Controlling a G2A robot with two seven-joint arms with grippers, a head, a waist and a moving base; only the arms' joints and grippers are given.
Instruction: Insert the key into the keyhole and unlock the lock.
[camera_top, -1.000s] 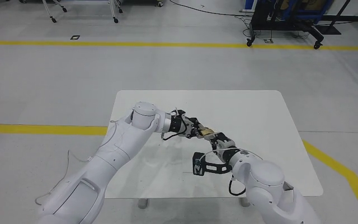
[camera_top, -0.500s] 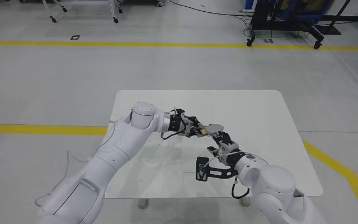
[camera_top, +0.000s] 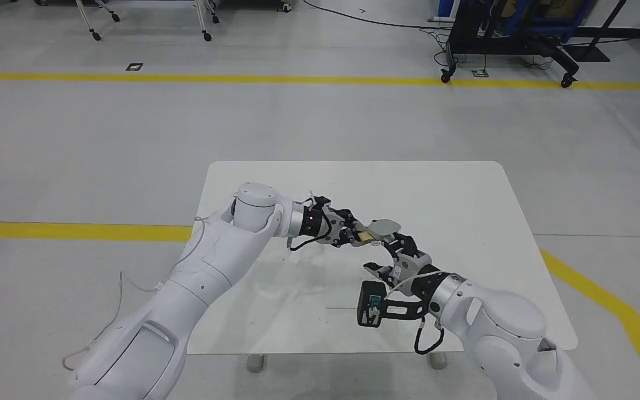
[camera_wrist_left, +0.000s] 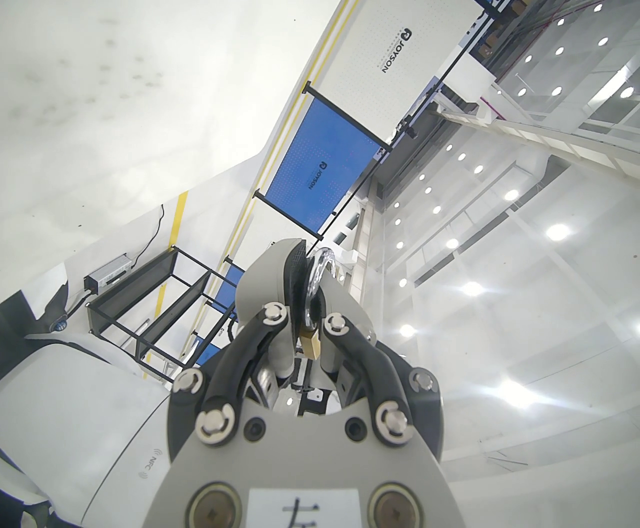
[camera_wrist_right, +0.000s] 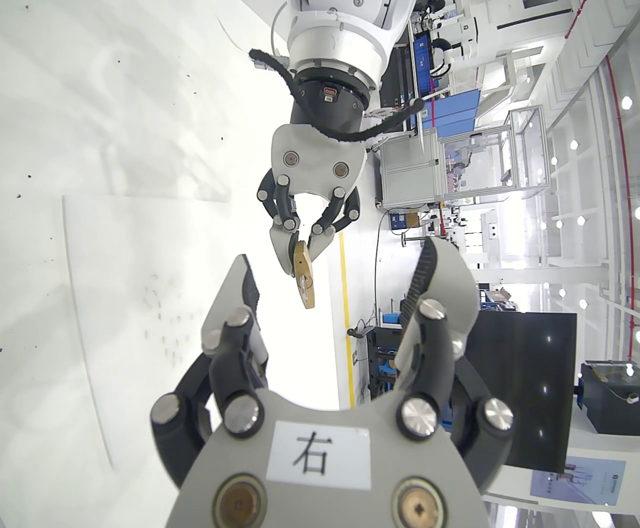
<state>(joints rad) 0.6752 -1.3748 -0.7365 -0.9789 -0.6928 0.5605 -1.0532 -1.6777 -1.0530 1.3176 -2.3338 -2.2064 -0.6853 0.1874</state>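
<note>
A small brass padlock (camera_wrist_right: 304, 280) hangs above the white table (camera_top: 450, 200), with my left gripper (camera_wrist_right: 299, 257) shut on it. A small silvery part sits on its face; I cannot tell whether this is the key. In the left wrist view the lock's brass edge (camera_wrist_left: 311, 345) shows between the closed fingers (camera_wrist_left: 272, 280), with a silvery rim (camera_wrist_left: 320, 267) at their tips. My right gripper (camera_wrist_right: 337, 256) stands open a short way from the lock, facing it, with nothing between its fingers. From above, the left gripper (camera_top: 356, 234), lock (camera_top: 368, 236) and right gripper (camera_top: 392, 240) line up mid-table.
The tabletop around both arms is bare white, with its far and side edges well away and its near edge under the arms. Yellow floor lines and wheeled racks (camera_top: 510, 35) lie beyond the table.
My right gripper was at the lock one second ago. It has since opened and drawn back from it toward the table's right front. The left gripper has held the lock still.
</note>
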